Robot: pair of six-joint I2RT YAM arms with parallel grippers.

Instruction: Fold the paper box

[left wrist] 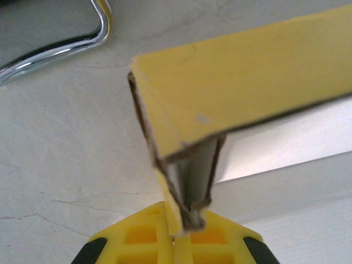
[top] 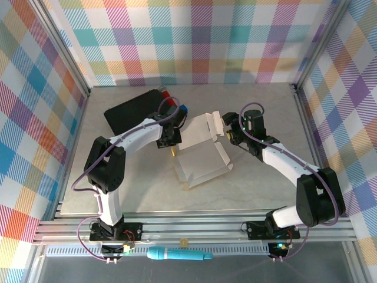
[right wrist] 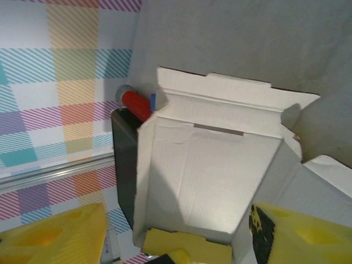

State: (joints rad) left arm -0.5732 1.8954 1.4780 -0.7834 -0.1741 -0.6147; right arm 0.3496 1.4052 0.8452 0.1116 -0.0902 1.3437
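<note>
Top external: you have the box [top: 203, 154] mid-table, pale side up, partly folded, with flaps raised along its back and right. The table [top: 147, 188] is pale and marbled. The left gripper [top: 172, 147] sits at the box's left edge, with its arm arched over from the left base. The right gripper [top: 228, 134] is at the back-right flaps. The black case [top: 132, 111] lies back-left, behind the left arm. A red cylinder [top: 163, 94] shows at the case's far right corner. A blue pen [top: 179, 254] lies on the front rail between the two bases, off the table.

Left wrist: your left gripper [left wrist: 177, 234] has its yellow fingers [left wrist: 220, 242] pressed together, clamped on a corner of the box [left wrist: 247, 71]. The doubled cardboard edge runs down into the seam between them. The yellow face shows here, with the raw brown edge along the fold. The table [left wrist: 66, 165] lies beneath. A chrome handle [left wrist: 66, 41] curves across the upper left, apart from the box.

Right wrist: the right gripper [right wrist: 176, 236] has its jaws wide apart, one yellow finger [right wrist: 55, 236] low left and the other low right. The box [right wrist: 214, 165] turns its white inside to the camera, between the fingers, and a yellow flap shows at its lower edge. You cannot tell whether either pad touches the cardboard. The case [right wrist: 124, 159] stands just behind the box's left wall, with the red cylinder [right wrist: 135, 105] above it. The plaid wall [right wrist: 55, 82] is on the left.
</note>
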